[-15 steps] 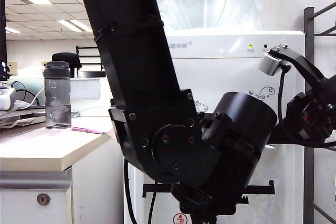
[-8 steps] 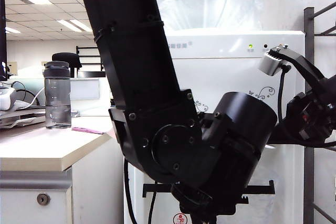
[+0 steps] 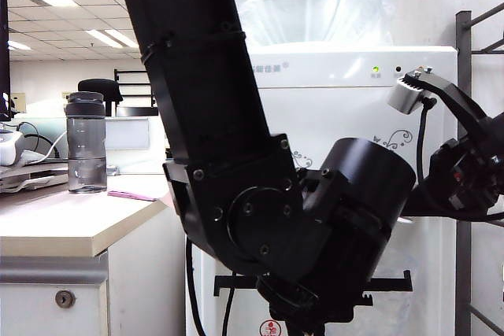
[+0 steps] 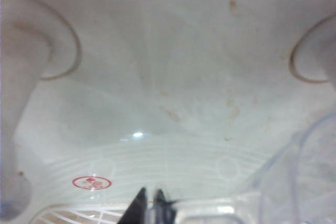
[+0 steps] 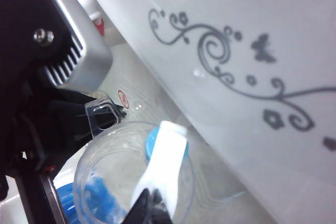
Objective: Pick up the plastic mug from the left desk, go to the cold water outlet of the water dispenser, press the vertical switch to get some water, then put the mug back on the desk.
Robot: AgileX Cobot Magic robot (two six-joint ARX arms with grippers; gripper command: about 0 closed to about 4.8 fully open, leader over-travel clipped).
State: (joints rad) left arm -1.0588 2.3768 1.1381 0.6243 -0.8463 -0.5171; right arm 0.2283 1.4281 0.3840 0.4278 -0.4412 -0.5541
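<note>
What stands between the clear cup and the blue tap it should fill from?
Nothing visible. The plastic mug, held by its handle in the left gripper, has its open mouth under the cold water outlet. The right gripper sits at the vertical switch above it.

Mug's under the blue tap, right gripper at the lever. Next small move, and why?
Probably press the right gripper harder on the vertical switch. Its tips sit at the lever's end. The plastic mug, held by its handle in the left gripper, has its mouth below the cold water outlet, and no stream of water shows.
</note>
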